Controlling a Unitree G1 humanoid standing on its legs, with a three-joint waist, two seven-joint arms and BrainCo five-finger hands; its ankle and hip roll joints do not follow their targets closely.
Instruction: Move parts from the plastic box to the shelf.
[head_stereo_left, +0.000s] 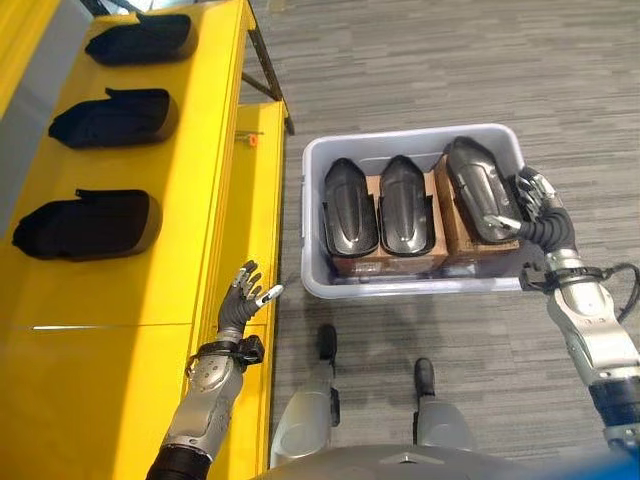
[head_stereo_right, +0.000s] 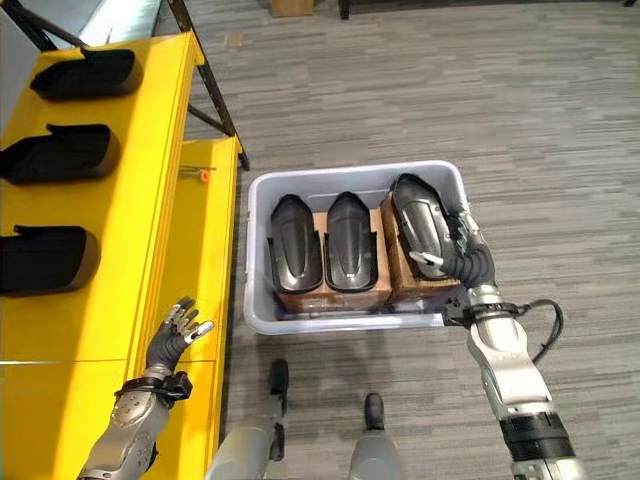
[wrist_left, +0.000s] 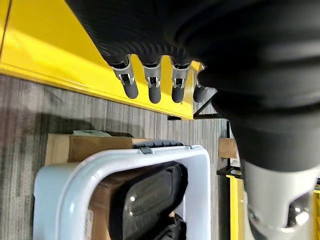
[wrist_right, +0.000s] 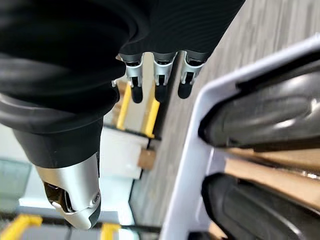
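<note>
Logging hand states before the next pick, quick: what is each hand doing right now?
Left hand: open, holding nothing, over the yellow shelf.
Right hand: open, beside the rightmost black part in the plastic box, gripping nothing.

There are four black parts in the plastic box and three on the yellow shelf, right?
Not quite: the plastic box holds three black parts, not four, as the left eye view shows. Three more do lie on the yellow shelf.

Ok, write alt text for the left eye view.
A pale grey plastic box on the floor holds three glossy black moulded parts on brown cardboard blocks; the right robot hand reaches over the rightmost part. Three similar parts lie on the yellow metal shelf, where the open left robot hand hovers.
</note>
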